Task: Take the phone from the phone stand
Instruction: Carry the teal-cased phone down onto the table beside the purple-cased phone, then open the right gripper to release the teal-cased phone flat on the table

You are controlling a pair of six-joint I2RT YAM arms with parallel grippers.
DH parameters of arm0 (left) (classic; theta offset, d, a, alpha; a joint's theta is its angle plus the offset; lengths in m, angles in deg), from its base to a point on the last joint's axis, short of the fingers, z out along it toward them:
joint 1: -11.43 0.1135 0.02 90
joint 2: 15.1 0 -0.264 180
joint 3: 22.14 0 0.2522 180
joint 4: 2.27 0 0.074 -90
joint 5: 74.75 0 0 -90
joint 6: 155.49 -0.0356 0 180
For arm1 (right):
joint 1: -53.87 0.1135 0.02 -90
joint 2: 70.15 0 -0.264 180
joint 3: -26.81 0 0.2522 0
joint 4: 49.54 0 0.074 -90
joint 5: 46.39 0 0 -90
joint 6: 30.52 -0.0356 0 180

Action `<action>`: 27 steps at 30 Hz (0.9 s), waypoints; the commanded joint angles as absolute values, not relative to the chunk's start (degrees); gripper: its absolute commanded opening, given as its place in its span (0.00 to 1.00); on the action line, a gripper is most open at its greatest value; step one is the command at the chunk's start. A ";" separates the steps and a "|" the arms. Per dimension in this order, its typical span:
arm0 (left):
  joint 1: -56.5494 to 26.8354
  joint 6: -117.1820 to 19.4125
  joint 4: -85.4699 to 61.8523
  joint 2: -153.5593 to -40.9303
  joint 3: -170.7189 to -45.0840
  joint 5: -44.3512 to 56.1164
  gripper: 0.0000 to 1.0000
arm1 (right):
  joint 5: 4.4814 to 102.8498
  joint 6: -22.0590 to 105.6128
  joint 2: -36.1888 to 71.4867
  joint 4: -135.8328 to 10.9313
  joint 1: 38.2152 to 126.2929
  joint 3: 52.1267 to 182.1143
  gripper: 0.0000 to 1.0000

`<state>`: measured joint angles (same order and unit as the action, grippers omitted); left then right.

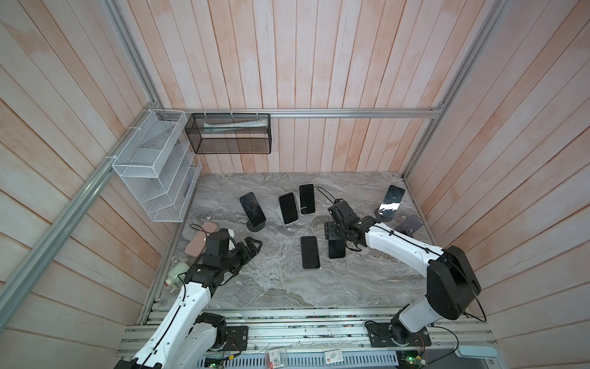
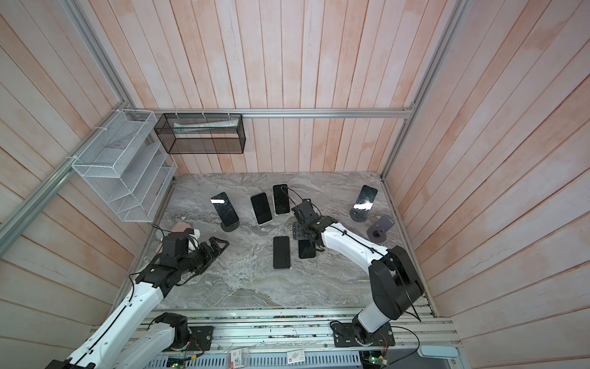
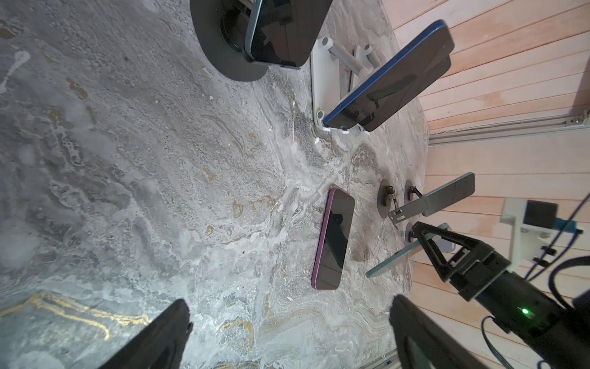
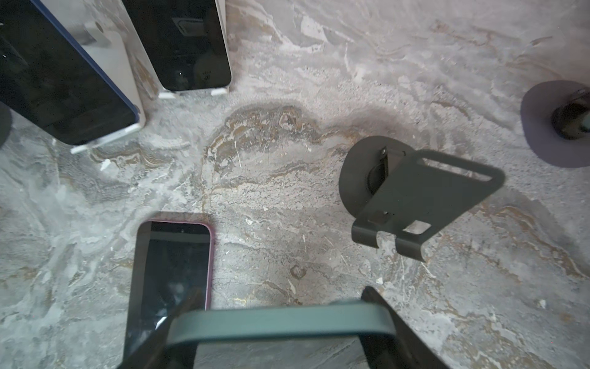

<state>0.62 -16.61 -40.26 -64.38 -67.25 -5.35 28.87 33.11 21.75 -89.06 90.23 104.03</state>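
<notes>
We see the teal phone [image 4: 281,322] out of its stand. It hangs tilted just beside the purple phone [image 4: 172,271], which lies flat on the counter [image 4: 287,134] with its screen up. The low end of the teal phone comes close to the counter, but we cannot tell if it touches. A dark stand [image 4: 415,198] stands near the purple phone on the same side as the teal phone. Its plate carries nothing, so we judge that this is the stand of the task.

The right claw [image 4: 281,303] grips the teal phone across its width, one finger on each long edge. The jaws stand rather wide, because the body of the phone fills them. We think this hold leaves the screen free and makes it possible to lay the phone flat next to the purple phone.

The left claw [image 3: 289,300] waits on the opposite side of the purple phone, well apart from it. Its jaws are fully spread, and it holds and touches nothing. We suppose it keeps out of the way.
</notes>
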 commanded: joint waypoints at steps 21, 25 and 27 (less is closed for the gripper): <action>1.14 -16.10 -39.74 -66.01 -67.79 -5.56 0.99 | 31.90 28.48 34.38 -82.73 89.70 104.04 0.70; 1.12 -16.01 -40.00 -66.11 -68.45 -5.55 0.99 | 31.21 26.77 34.75 -83.57 89.78 103.73 0.72; 1.14 -15.99 -40.28 -66.17 -68.76 -5.55 0.99 | 30.76 26.28 34.23 -82.90 89.79 102.58 0.72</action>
<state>0.91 -16.28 -40.24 -66.06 -67.28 -5.46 31.71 28.80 33.96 -83.79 89.73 103.90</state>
